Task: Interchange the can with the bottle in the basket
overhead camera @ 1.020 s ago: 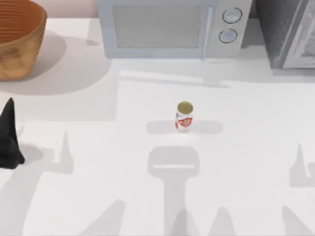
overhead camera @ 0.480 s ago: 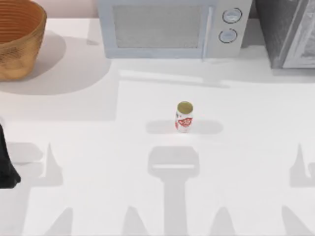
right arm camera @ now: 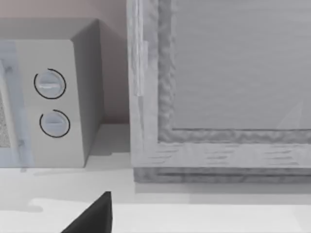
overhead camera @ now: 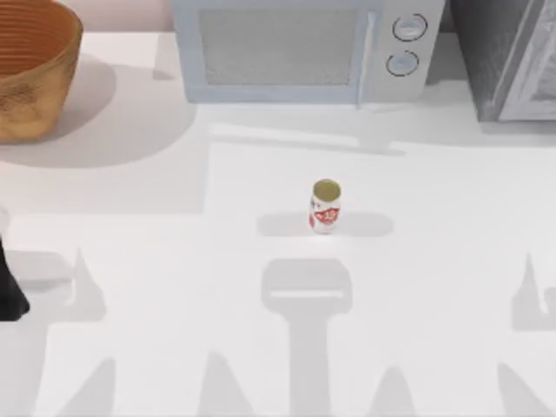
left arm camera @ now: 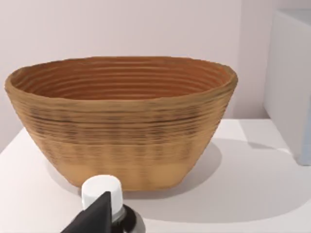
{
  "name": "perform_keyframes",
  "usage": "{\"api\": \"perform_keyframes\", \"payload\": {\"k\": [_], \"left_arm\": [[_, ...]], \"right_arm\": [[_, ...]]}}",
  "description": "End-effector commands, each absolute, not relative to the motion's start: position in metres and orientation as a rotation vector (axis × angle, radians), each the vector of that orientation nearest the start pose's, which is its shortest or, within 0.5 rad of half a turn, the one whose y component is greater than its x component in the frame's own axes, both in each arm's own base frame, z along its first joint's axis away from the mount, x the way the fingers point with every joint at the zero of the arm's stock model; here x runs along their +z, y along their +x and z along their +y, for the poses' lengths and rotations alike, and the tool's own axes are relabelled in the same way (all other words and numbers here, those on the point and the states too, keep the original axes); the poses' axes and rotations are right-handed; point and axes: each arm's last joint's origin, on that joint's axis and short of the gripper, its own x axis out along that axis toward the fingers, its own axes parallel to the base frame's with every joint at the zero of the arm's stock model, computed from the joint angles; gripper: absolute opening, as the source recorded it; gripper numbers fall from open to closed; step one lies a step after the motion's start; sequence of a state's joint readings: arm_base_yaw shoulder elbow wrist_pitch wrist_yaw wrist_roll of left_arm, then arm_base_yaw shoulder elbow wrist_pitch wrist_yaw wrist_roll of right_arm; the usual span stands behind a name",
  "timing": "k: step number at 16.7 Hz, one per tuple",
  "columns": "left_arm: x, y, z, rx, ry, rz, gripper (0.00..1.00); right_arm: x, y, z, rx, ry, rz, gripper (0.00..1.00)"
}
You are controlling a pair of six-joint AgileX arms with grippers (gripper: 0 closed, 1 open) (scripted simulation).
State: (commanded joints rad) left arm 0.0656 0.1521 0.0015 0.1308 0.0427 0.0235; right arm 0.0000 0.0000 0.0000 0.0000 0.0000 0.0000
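Note:
The can (overhead camera: 325,207), white with red markings and a gold top, stands upright in the middle of the table. The woven basket (overhead camera: 30,82) sits at the far left back corner, and its ribbed inside (left arm camera: 121,80) faces the left wrist camera. My left gripper (overhead camera: 5,291) is at the table's left edge, well in front of the basket. In the left wrist view it (left arm camera: 108,209) is open beside the bottle (left arm camera: 101,190), which has a white cap and a dark body. My right gripper (right arm camera: 97,216) is parked at the right.
A microwave (overhead camera: 304,48) stands along the back, with two round dials (overhead camera: 408,28) on its right side. A grey cabinet (overhead camera: 512,56) fills the back right corner. Open white tabletop surrounds the can.
My left gripper has drawn back from the basket toward the front and left edge, leaving the bottle on the table. It has slowed almost to a stop. The can has not moved.

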Motion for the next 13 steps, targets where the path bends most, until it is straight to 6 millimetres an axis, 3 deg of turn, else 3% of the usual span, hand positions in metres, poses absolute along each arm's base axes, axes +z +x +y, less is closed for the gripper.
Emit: {"api": "perform_keyframes", "payload": {"k": [6, 13], "left_arm": [[0.155, 0.139, 0.016, -0.004, 0.024, 0.077, 1.00], [0.135, 0.157, 0.033, -0.010, 0.015, 0.159, 1.00]], "right_arm": [[0.160, 0.106, -0.001, 0.000, 0.000, 0.000, 1.00], [0.160, 0.106, -0.001, 0.000, 0.000, 0.000, 1.00]]}}
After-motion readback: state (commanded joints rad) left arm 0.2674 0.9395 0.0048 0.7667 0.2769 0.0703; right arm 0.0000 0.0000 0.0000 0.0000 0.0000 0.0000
